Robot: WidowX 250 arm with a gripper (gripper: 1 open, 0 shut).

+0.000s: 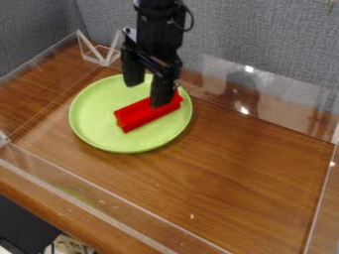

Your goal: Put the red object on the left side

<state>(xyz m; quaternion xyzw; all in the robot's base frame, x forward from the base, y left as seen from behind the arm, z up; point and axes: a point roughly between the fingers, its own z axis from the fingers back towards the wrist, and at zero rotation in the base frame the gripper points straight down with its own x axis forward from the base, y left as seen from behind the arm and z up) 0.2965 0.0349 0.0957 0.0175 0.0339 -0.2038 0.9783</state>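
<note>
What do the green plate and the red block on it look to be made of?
The green plate looks like smooth, semi-matte plastic, going by its even lime colour and thin raised rim. The red block has a plain, fairly matte surface with one uniform colour, so perhaps plastic or foam; the picture doesn't settle which.

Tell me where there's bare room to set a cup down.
The wooden table is bare in front of the green plate and over toward the clear strip along its right edge. It's crowded on the plate's far side, where the open end effector hovers around the red block, with the white wire stand behind.
</note>
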